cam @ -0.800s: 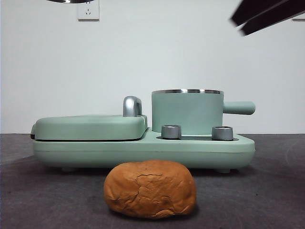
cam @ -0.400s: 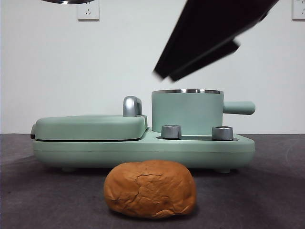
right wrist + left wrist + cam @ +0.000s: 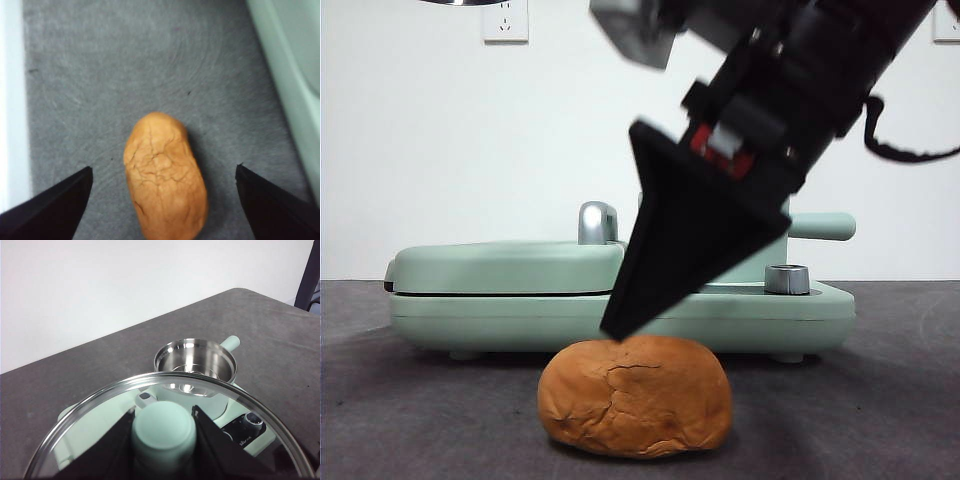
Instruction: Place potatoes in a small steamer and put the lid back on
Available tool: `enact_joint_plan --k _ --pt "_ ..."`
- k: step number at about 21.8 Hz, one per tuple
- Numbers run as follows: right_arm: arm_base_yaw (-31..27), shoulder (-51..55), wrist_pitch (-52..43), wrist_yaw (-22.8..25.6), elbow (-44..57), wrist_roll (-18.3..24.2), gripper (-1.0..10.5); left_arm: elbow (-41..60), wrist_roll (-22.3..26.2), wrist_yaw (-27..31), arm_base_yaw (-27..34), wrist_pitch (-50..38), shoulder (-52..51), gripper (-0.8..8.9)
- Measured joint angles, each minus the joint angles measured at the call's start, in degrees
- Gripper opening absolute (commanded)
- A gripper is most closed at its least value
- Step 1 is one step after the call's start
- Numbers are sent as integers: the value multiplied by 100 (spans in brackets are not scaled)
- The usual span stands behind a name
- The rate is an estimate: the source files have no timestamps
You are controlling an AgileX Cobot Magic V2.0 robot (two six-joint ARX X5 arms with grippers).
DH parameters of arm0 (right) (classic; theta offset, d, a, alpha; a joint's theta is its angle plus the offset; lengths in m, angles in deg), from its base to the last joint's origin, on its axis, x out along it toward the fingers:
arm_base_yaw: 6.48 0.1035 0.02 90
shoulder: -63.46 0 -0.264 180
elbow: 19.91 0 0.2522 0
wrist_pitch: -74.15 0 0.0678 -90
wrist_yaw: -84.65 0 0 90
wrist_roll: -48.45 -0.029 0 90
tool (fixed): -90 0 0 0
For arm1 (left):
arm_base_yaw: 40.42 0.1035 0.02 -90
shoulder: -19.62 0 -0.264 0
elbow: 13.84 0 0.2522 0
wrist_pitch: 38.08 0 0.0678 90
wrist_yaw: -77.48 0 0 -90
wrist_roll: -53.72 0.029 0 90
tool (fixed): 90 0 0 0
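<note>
I have the right gripper (image 3: 162,172) hanging above the potato (image 3: 635,396), its two black jaws spread wide, one on each side of the lump with bare table showing between each jaw and the potato. In the front view that gripper (image 3: 620,328) comes in from the upper right as a big dark wedge, its tip just over the top of the potato; I cannot tell from there whether it touches. The potato (image 3: 165,176) lies on the dark grey table (image 3: 400,420), in front of the mint-green cooker (image 3: 620,310) and apart from it. Its cracked orange-brown skin faces the wrist camera.

My left gripper (image 3: 163,450) has its jaws closed on the green knob (image 3: 164,430) of the lid (image 3: 90,410), one black jaw pressed to each side of the knob. The lid is held up in the air above the cooker, and through its glass I see the cooker's body and a dial (image 3: 252,420). A sliver of the lid's steel rim (image 3: 470,3) shows at the top edge of the front view.

The steamer pot (image 3: 195,360) sits on the cooker's right-hand side, open, its shiny steel inside bare, its stubby handle (image 3: 230,343) pointing away to the side. In the front view the right arm hides most of the pot; only its handle (image 3: 825,226) and one steel dial (image 3: 786,279) show clearly. The flat griddle cover (image 3: 510,266) with its chrome handle (image 3: 597,222) lies shut on the cooker's left half.
</note>
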Motion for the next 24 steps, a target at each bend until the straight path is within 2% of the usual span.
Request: enact_joint_plan --k 5,9,12,15,20,24 --pt "127 -181 -13 35 0 94 461 0 0 0 11 -98 0 17" --pt "323 -367 -20 426 0 131 457 0 0 -2 26 -98 0 17" --pt "332 -490 -17 481 0 133 414 0 0 -2 26 -96 0 17" --pt "332 -525 -17 568 0 138 323 0 0 -2 26 -98 0 17" --pt "330 -531 109 590 0 146 258 0 0 -2 26 -162 0 17" --pt "330 -501 330 592 -44 144 259 0 0 -2 26 -273 0 17"
